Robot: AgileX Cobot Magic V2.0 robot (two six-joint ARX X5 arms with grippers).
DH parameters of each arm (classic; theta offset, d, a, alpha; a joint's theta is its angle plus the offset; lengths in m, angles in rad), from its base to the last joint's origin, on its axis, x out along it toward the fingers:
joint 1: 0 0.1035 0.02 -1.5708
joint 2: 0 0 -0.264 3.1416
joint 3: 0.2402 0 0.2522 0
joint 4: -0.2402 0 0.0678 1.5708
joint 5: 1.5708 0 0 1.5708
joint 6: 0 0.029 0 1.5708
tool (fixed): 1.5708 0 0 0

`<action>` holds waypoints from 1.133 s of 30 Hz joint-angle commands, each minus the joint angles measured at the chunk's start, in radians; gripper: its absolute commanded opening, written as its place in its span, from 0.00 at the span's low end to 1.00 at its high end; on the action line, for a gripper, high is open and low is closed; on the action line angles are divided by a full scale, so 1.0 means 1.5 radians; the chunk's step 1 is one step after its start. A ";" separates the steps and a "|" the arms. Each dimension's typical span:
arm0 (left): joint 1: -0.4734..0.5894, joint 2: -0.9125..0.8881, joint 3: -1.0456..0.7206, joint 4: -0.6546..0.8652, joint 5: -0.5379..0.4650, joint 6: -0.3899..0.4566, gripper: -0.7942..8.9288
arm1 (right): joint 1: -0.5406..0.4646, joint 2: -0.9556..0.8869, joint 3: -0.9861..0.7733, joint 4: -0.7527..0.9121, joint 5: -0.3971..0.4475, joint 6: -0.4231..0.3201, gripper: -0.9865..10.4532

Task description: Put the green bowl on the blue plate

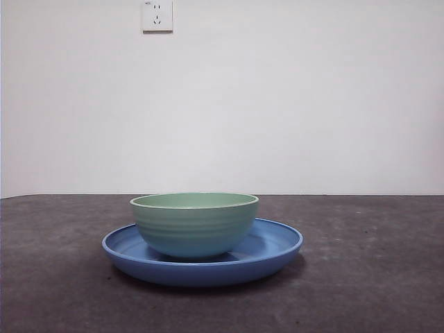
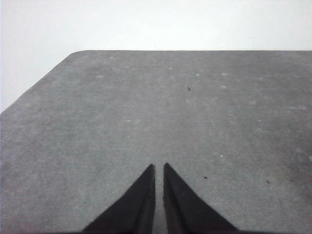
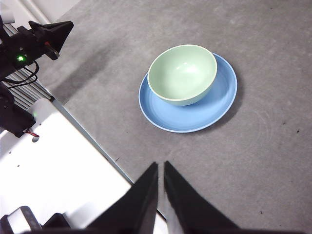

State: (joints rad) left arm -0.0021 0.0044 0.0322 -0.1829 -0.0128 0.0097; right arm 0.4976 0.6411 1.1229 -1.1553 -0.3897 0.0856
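The pale green bowl [image 1: 195, 224] stands upright inside the blue plate [image 1: 277, 246], a little left of the plate's middle in the front view. The right wrist view shows the same pair from above, the green bowl [image 3: 182, 74] resting on the blue plate [image 3: 214, 102]. My right gripper [image 3: 160, 165] hangs high above the table's edge, well away from them, jaws shut and holding nothing. Over bare grey table near a rounded corner, my left gripper [image 2: 159, 168] is shut and empty too. The other arm's gripper [image 3: 46, 36] shows in the right wrist view.
A white wall with a socket [image 1: 157, 15] rises behind the grey table [image 1: 374, 277]. The white robot base [image 3: 58, 165] with cables lies beside the table's edge in the right wrist view.
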 commanded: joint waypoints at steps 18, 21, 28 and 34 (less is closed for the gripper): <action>0.002 -0.001 -0.013 -0.005 -0.005 0.005 0.11 | -0.301 -0.225 -0.357 0.425 -0.018 -0.080 0.10; 0.002 -0.001 -0.013 -0.005 -0.004 0.005 0.11 | -0.351 -0.291 -0.470 0.527 -0.018 -0.080 0.10; 0.002 -0.001 -0.013 -0.005 -0.004 0.005 0.11 | -0.399 -0.368 -0.627 0.631 0.024 -0.079 0.10; 0.002 -0.001 -0.013 -0.005 -0.004 0.005 0.11 | -0.399 -0.375 -0.654 0.635 0.116 -0.080 0.10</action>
State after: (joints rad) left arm -0.0021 0.0044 0.0322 -0.1829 -0.0135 0.0097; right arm -0.0994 0.0818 0.1452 -0.2184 -0.2359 -0.0269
